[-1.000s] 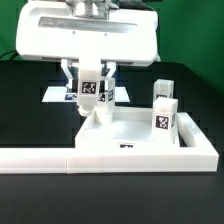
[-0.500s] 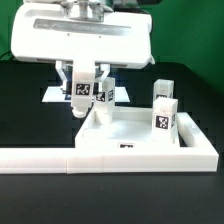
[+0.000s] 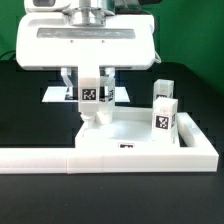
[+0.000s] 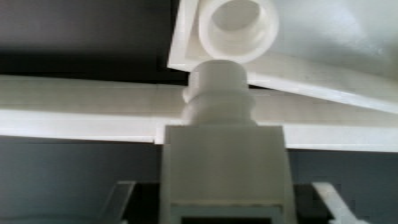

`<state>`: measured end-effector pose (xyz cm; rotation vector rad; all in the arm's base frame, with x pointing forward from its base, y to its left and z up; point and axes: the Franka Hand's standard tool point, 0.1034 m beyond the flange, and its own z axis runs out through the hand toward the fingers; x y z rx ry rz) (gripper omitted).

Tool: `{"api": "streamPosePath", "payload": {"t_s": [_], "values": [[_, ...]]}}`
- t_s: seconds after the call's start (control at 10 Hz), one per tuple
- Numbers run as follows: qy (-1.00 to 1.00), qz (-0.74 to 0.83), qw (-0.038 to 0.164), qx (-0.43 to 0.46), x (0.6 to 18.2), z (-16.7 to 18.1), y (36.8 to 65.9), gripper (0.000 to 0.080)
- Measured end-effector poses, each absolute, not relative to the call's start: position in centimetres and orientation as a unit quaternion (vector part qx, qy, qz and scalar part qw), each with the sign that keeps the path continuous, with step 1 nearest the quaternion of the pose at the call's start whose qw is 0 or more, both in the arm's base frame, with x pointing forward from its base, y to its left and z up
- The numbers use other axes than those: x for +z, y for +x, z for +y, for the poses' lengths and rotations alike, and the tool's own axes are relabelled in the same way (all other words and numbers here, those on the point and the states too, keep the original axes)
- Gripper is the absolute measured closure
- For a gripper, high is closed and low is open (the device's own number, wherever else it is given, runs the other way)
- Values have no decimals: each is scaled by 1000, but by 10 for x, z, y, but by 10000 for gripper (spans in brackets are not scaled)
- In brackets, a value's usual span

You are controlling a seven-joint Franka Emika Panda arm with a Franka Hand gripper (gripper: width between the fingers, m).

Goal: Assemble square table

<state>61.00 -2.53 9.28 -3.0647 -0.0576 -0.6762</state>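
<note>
My gripper (image 3: 92, 88) is shut on a white block leg (image 3: 92, 100) with a black-white tag and holds it upright over the near-left corner of the square tabletop (image 3: 135, 133). In the wrist view the leg (image 4: 222, 150) fills the middle between my fingers (image 4: 128, 200). Its rounded peg (image 4: 217, 82) points at a round hole (image 4: 237, 17) in the tabletop's corner and stands just short of it. Two more tagged legs (image 3: 163, 117) (image 3: 164, 91) stand at the tabletop's side on the exterior view's right.
A long white L-shaped rail (image 3: 45, 159) runs along the front and up the exterior view's right side, with the tabletop set in its corner. The marker board (image 3: 52, 95) lies behind on the dark table.
The held leg has gone from tilted to upright. It has shifted a little down over the tabletop's corner.
</note>
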Motion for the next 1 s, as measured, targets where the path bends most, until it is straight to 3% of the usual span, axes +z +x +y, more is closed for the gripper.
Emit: {"api": "streamPosePath", "payload": {"t_s": [0.3, 0.5, 0.6, 1.0], "values": [[-973, -16, -6, -230, 92, -29, 611, 514], [-959, -19, -35, -282, 95, -43, 611, 514], [-960, -14, -25, -278, 91, -35, 610, 514], [-956, -14, -26, -290, 90, -30, 614, 514]]}}
